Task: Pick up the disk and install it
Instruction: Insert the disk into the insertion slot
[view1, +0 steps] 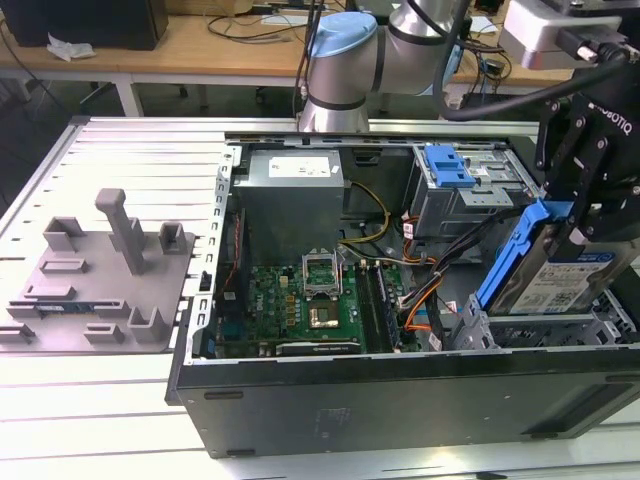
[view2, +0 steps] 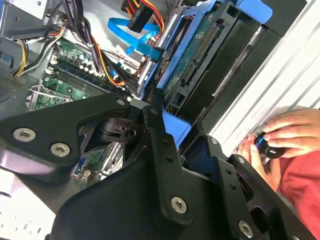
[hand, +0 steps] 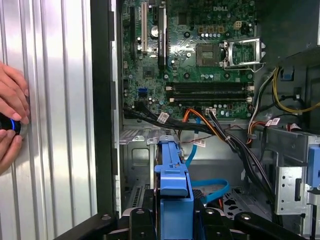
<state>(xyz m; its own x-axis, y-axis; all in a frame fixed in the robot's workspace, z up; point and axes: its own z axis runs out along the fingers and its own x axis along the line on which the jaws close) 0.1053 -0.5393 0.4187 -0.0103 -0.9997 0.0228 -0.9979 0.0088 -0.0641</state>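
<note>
Black metal jaws clamp flat, silver, blue-framed disk (view1: 562, 280).

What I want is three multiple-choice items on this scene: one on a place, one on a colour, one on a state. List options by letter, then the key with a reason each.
1. Where is the disk?
A. On the grey fixture tray.
B. Flat on the table.
C. At the open computer case's end, on the exterior view's right.

2. What colour is the disk's carrier bracket?
A. Blue.
B. Red.
C. Yellow.

3. How is the robot's hand?
A. Open, away from the disk.
B. Shut on the disk.
C. Shut on a cable.

Key: 1 C, it stands tilted there under the arm; 2 A, a bright blue frame edges it; 3 B, the first wrist view shows the bracket clamped from both sides.
</note>
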